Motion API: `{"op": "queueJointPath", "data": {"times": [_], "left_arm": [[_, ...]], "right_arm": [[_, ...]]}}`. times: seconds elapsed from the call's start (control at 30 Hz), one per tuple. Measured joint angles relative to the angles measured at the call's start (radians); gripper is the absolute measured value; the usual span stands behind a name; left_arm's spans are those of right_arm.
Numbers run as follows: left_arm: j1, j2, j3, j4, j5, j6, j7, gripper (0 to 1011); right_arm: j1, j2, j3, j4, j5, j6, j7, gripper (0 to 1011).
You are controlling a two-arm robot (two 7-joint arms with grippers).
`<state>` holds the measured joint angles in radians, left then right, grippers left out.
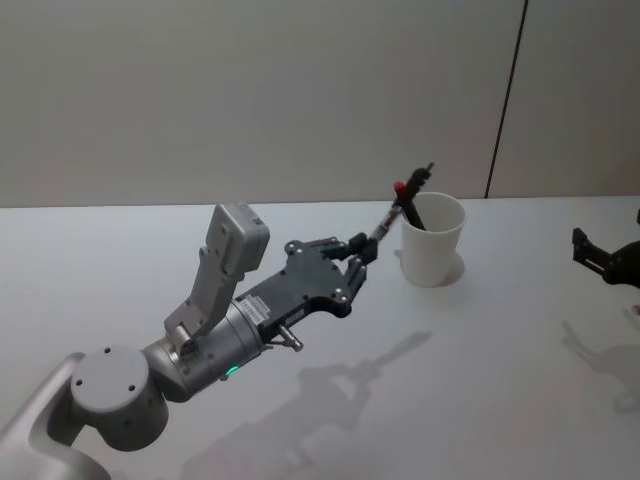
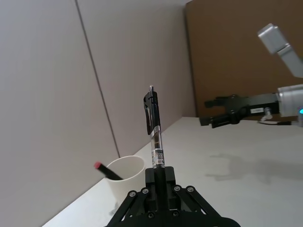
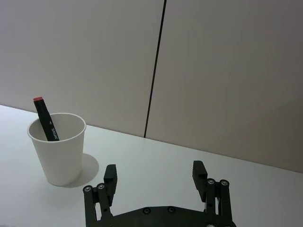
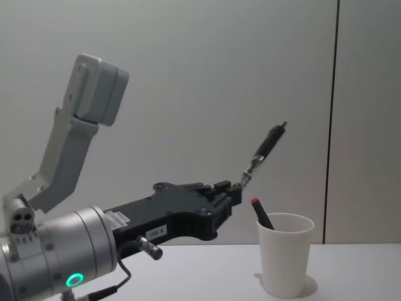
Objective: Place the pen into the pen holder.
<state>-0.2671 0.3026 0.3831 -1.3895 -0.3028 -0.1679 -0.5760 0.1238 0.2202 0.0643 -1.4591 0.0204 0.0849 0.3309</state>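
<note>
A black pen [image 1: 413, 213] with a red tip leans inside the pen holder [image 1: 432, 250], a plain white paper cup at the table's far right. From the side, the pen [image 4: 262, 215] pokes above the rim of the pen holder [image 4: 285, 260]. My left gripper [image 1: 362, 248] hovers just left of the cup, shut on the lower end of a second pen [image 1: 420, 178] with a clear barrel and black clip. That pen [image 4: 266, 147] tilts up over the cup's rim. My right gripper [image 3: 155, 169] stands open and empty, to the right of the cup [image 3: 59, 149].
The white table [image 1: 480, 380] is bare around the cup. A plain wall with a dark vertical seam [image 1: 505, 100] stands close behind it. My right arm [image 1: 605, 258] is held up at the table's right edge.
</note>
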Motion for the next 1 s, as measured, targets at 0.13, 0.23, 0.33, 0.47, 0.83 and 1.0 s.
{"op": "queueJointPath", "data": {"times": [0.13,0.23,0.33,0.47,0.83,1.0], "left_arm": [[-0.016,-0.008,0.003,0.021,-0.004,-0.006,-0.05,129],[-0.029,-0.014,0.007,0.037,-0.005,-0.009,-0.08,127],[-0.044,-0.023,0.011,0.056,-0.005,-0.011,-0.115,129],[-0.062,-0.035,0.018,0.078,0.0,-0.011,-0.147,127],[-0.095,-0.059,0.036,0.115,0.05,-0.014,-0.167,127],[-0.106,-0.069,0.046,0.123,0.083,-0.02,-0.159,129]], "right_arm": [[0.0,0.0,0.0,0.0,0.0,0.0,0.0,1002],[0.0,0.0,0.0,0.0,0.0,0.0,0.0,1002],[0.0,0.0,0.0,0.0,0.0,0.0,0.0,1001],[0.0,0.0,0.0,0.0,0.0,0.0,0.0,1001],[0.0,0.0,0.0,0.0,0.0,0.0,0.0,1002],[0.0,0.0,0.0,0.0,0.0,0.0,0.0,1002]]}}
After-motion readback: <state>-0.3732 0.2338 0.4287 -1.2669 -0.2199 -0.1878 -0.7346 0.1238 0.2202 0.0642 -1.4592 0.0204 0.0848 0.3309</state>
